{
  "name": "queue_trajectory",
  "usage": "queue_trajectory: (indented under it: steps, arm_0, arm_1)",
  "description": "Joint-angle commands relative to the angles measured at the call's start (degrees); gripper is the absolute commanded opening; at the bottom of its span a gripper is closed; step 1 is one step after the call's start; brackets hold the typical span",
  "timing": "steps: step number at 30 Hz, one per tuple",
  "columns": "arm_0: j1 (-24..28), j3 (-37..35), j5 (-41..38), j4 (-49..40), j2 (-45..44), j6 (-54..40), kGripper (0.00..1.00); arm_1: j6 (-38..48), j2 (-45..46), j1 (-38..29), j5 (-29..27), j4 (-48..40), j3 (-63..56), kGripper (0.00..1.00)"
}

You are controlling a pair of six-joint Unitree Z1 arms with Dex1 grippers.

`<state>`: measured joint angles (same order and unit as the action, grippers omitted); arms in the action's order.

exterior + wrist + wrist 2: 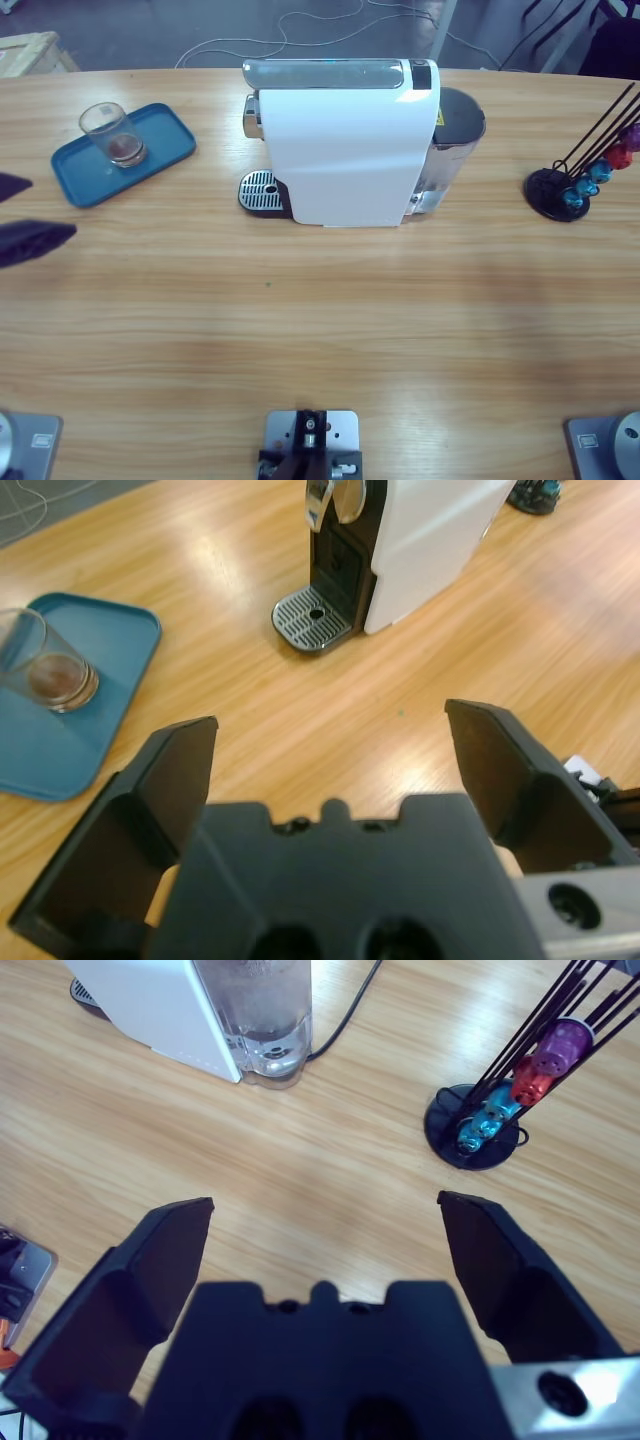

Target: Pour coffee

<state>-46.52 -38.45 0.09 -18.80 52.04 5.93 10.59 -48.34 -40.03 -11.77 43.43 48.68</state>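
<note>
Brown coffee [125, 150] sits in my glass [112, 133] on the blue tray [160, 150], beside the white machine [345, 140]; left gripper [330, 730] and right gripper [325, 1210] gape empty

Left gripper [20, 237] shows in high view only as dark blurred jaw tips, arm cut by the edge. Right gripper [325, 1250]: not in high view. Ahead of it, capsule stand [500, 1090] rods run off frame and the water tank [255, 1015] top is cropped.
</note>
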Motion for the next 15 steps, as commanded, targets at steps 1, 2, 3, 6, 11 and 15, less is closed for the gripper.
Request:
queue_trajectory:
  steps: [1, 2, 3, 6, 11, 15]
  arm_0:
    - [-0.7, 7.6, -1.7, 0.2, -10.8, -1.6, 0.991]
    - [-0.7, 8.4, -1.3, 1.2, -12.2, -1.6, 0.991]
    - [-0.7, 9.5, -1.1, 2.4, -12.9, -1.4, 0.989]
    - [-0.7, 12.1, -1.5, 5.7, -13.4, 0.6, 1.0]
    - [-0.7, 11.8, -4.6, 6.1, -12.9, 0.7, 1.0]
    - [-0.7, 4.4, -2.4, -6.3, -14.1, 0.4, 1.0]
  arm_1:
    - [-0.9, 1.0, -0.4, -1.3, -0.6, -1.8, 1.0]
    - [-0.9, 1.2, -0.4, -1.4, -0.6, -1.8, 1.0]
    - [-0.9, 1.4, -0.4, -1.5, -0.6, -1.9, 1.0]
    - [-0.9, 1.7, -0.4, -1.5, -0.6, -1.9, 1.0]
    - [-0.9, 3.7, -0.4, -1.4, -0.7, -2.4, 1.0]
    - [-0.9, 3.7, -0.4, -1.4, -0.8, -2.5, 1.0]
